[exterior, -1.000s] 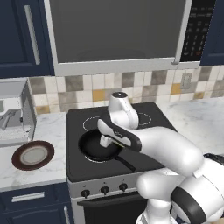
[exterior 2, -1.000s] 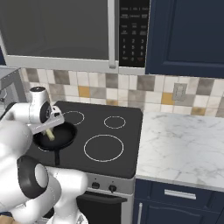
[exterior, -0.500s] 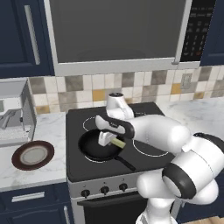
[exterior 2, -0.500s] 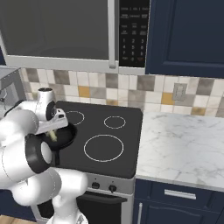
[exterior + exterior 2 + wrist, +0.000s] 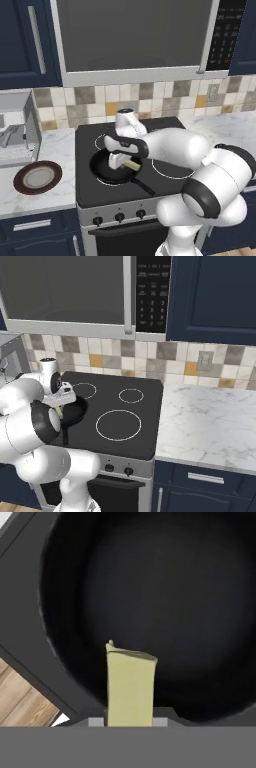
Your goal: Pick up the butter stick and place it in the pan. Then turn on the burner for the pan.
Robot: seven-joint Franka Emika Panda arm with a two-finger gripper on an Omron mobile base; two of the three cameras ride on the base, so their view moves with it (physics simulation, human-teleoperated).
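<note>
The pincer (image 5: 119, 161) is gripping the butter stick (image 5: 132, 164) directly over the pan (image 5: 107, 169), its long axis roughly level above the pan floor.

Even, diffuse rendered light fills both base views, without hard shadows or glare. The black glass cooktop (image 5: 165, 177) stays matte, with no reflections. In the hand view the round black frying pan (image 5: 165, 602) looks soft and slightly blurred, its interior nearly featureless.
</note>
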